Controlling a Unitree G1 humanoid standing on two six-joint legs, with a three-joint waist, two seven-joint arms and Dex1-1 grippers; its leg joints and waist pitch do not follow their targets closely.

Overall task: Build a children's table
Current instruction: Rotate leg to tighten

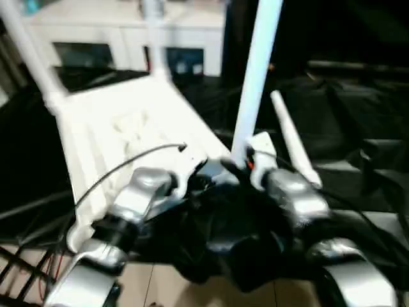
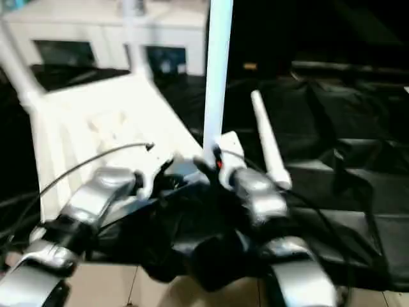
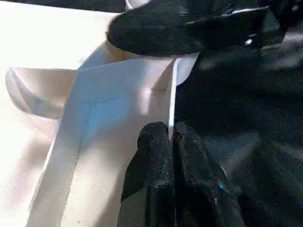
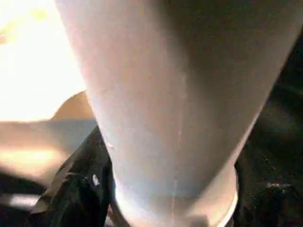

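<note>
In the left eye view, the children's table (image 1: 134, 121) was seen lying upside down on the black-draped work table (image 1: 358, 109), its top filling the ten o'clock part of the picture. One leg (image 1: 255, 77) stood upright in the near corner socket at the centre, two more rose at eleven and twelve o'clock, and a loose leg (image 1: 294, 141) lay on the cloth at three o'clock. The right gripper (image 1: 246, 163) was placed around the base of the upright leg.

In the right eye view, a white cabinet (image 2: 96, 38) was seen behind the work table, at eleven o'clock.

In the left wrist view, the left gripper (image 3: 171, 142) was seen with its fingers pressed narrow, nipping the thin rim of the top.

In the right wrist view, the upright leg was seen held between the right gripper's fingers.

The plastic was judged light, stiff and smooth, so likely slippery; a leg is best gripped low, near its socket. Trailing cables and the loose leg were judged possible obstructions.
</note>
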